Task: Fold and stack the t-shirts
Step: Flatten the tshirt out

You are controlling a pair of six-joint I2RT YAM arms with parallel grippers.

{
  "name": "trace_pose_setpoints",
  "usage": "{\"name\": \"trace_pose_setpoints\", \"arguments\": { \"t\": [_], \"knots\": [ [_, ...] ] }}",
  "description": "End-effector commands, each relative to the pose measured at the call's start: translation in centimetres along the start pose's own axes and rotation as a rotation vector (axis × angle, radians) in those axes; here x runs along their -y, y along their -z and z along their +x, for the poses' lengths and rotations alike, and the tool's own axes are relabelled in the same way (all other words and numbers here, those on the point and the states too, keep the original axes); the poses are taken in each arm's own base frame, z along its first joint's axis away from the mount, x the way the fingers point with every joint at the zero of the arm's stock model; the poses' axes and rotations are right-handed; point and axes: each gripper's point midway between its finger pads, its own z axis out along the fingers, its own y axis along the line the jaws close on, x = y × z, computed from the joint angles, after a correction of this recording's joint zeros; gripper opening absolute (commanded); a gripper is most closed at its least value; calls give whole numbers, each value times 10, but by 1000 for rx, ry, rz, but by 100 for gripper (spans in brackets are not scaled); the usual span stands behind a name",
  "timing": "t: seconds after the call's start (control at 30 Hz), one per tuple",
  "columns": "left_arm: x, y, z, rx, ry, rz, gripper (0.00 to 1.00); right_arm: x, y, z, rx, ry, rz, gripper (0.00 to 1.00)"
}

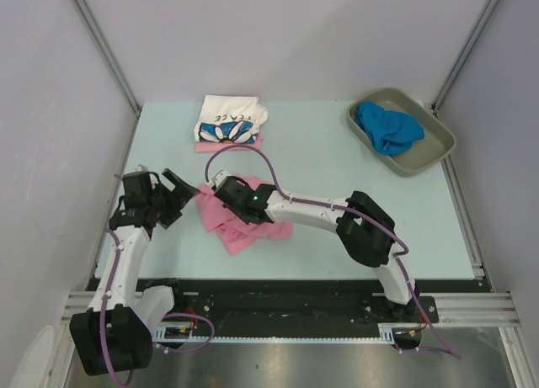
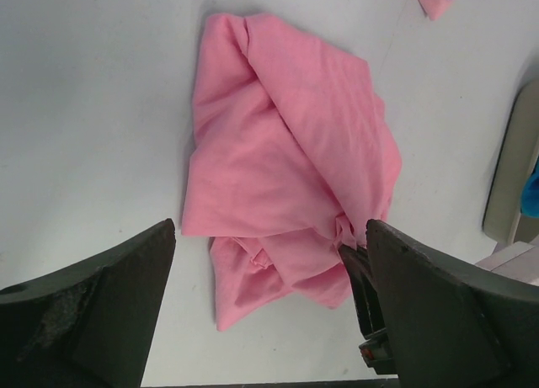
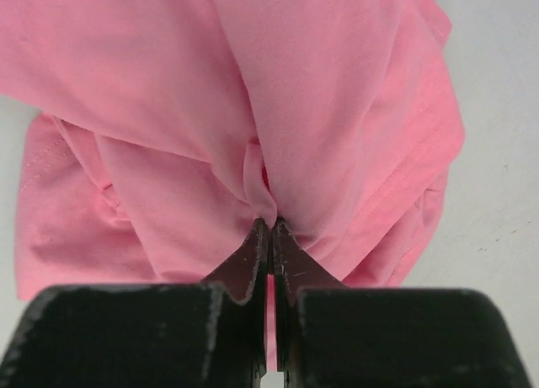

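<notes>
A crumpled pink t-shirt (image 1: 246,226) (image 2: 286,152) (image 3: 253,93) lies on the table in front of the arms. My right gripper (image 1: 221,188) (image 3: 271,226) is over the middle of the shirt, shut on a pinched fold of the pink cloth. My left gripper (image 1: 177,199) (image 2: 269,321) hangs open just left of the shirt, holding nothing. At the back, a folded white t-shirt with a flower print (image 1: 229,120) rests on a folded pink one (image 1: 246,143). A bright blue t-shirt (image 1: 387,127) lies bunched in the tray.
The grey-olive tray (image 1: 431,149) (image 2: 509,178) stands at the back right corner. Metal frame posts rise at both back corners of the table. The right arm's elbow (image 1: 364,228) sits low over the table to the right of the pink shirt.
</notes>
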Motion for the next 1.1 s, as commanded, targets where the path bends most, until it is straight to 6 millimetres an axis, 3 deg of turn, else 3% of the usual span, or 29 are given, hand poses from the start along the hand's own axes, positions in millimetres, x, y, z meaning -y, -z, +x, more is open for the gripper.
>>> {"name": "trace_pose_setpoints", "arguments": {
  "t": [0.0, 0.1, 0.17, 0.27, 0.33, 0.37, 0.4, 0.53, 0.57, 0.63, 0.7, 0.83, 0.97, 1.07],
  "knots": [
    [5, 0, -4, 11, -22, 38, 100, 20, 18, -29, 66, -24, 75, 0],
    [11, 3, -2, -1, -27, 68, 100, 42, 51, -53, 120, -36, 133, 0],
    [14, 6, -2, 3, -33, 87, 100, 64, 100, -89, 232, -84, 156, 0],
    [16, 9, -2, 14, -41, 96, 100, 110, 183, -127, 394, -144, 245, 0],
    [19, 11, 0, 6, -43, 116, 100, 132, 212, -135, 437, -173, 280, 0],
    [20, 12, 1, -1, -49, 122, 100, 149, 240, -139, 465, -204, 306, 0],
    [24, 14, 4, -18, -53, 145, 100, 157, 249, -139, 468, -213, 318, 0],
    [40, 30, 4, -30, -98, 210, 100, 198, 289, -123, 472, -266, 412, 0],
    [44, 35, 4, -27, -106, 226, 100, 211, 307, -115, 486, -296, 437, 0],
    [59, 50, 6, -18, -121, 299, 100, 231, 312, -100, 472, -352, 460, 0],
    [69, 60, 8, -13, -133, 355, 100, 243, 324, -85, 474, -390, 454, 0],
    [89, 83, 24, -35, -191, 445, 100, 257, 326, -58, 430, -431, 486, 0],
    [96, 88, 33, -47, -222, 460, 100, 261, 339, -54, 444, -465, 481, 0],
    [102, 83, 56, -115, -243, 482, 98, 267, 346, -46, 422, -478, 515, 0]
  ]
}}
